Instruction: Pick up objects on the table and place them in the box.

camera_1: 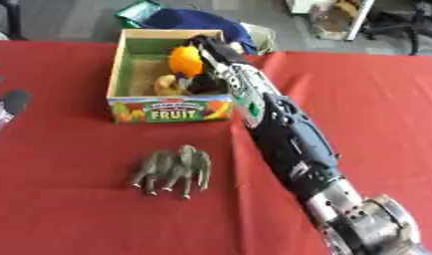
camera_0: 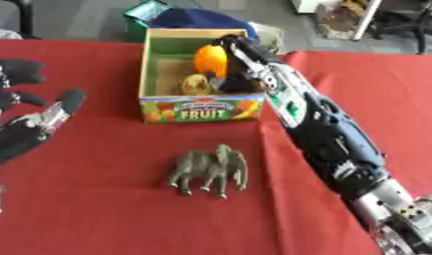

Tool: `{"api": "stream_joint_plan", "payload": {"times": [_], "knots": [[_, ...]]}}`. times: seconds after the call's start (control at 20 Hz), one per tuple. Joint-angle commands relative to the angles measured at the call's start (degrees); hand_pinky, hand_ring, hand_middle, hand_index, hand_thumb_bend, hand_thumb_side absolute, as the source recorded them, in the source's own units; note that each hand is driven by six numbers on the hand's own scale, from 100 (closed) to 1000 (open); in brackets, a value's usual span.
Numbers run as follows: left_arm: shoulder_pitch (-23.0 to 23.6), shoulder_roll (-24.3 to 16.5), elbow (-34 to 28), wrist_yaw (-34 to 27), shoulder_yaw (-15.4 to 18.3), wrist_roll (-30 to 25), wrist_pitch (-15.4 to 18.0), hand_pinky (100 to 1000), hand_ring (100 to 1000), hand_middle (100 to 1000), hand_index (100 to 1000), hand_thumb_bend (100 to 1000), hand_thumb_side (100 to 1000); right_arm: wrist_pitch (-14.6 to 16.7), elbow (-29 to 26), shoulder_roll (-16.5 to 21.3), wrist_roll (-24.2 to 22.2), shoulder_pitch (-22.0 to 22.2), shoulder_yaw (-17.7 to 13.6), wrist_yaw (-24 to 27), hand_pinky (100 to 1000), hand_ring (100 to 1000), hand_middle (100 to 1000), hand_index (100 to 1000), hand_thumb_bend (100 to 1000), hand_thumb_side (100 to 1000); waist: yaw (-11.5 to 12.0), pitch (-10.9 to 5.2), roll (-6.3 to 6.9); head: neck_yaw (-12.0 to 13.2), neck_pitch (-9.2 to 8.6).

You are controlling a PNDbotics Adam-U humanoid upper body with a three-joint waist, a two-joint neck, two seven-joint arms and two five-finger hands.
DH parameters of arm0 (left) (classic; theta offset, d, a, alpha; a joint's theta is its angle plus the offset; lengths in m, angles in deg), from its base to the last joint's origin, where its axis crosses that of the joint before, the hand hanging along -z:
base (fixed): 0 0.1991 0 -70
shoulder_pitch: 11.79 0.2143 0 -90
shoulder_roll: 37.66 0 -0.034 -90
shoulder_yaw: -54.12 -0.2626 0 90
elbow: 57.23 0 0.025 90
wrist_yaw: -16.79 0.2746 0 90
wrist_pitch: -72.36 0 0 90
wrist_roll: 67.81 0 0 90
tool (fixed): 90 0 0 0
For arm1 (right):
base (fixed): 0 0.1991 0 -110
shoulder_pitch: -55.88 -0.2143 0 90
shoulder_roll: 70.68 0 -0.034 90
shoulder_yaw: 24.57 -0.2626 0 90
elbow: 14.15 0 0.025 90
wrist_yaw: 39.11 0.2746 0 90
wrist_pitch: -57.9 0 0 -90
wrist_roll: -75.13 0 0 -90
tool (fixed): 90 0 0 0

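- The right hand (camera_0: 230, 50) reaches into the box (camera_0: 159, 67) near the table's far edge, fingers open beside an orange object (camera_0: 211, 60).
- A yellowish object (camera_0: 196, 85) lies on the box floor.
- The grey elephant toy (camera_0: 209, 169) stands mid-table (camera_0: 97, 209), nearer than the box.
- The left hand (camera_0: 28, 107) hovers at the table's left edge, fingers relaxed, holding nothing.

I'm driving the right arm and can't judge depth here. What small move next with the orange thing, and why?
Probably draw the open right hand back. It is inside the box, open beside the orange thing, with a yellow item beside it. Then head for the elephant, alone on the table. The left hand hovers open at left.
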Motion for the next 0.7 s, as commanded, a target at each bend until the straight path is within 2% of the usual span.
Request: {"api": "stream_joint_plan", "payload": {"times": [0.05,0.4,0.55,0.7], "knots": [[0.1,-1.3,-0.2,0.3,0.3,0.0,0.2,533,700,529,666,737,364,1.9,-7.4,4.1,-1.5,0.0,2.3,4.3,769,785,800,893,186,258,-0.6,-1.74,0.09,0.4,0.42],[1.4,-1.8,0.6,0.5,0.5,0.2,0.3,533,702,531,666,733,364,1.6,-24.4,11.3,-7.2,5.2,8.1,19.7,737,755,770,883,155,268,-2.3,-2.96,-0.35,0.9,1.56],[1.8,-2.0,0.8,0.6,0.4,0.2,0.3,533,703,532,667,731,364,0.7,-29.4,12.9,-9.9,7.7,9.8,23.0,737,755,772,885,149,296,-2.9,-3.36,-0.38,1.1,2.0],[2.1,-2.1,1.0,0.6,0.5,0.2,0.3,533,703,532,667,731,365,0.1,-32.6,13.8,-12.1,10.0,10.9,24.3,736,755,771,884,144,313,-3.2,-3.57,-0.36,1.2,2.26]]}}
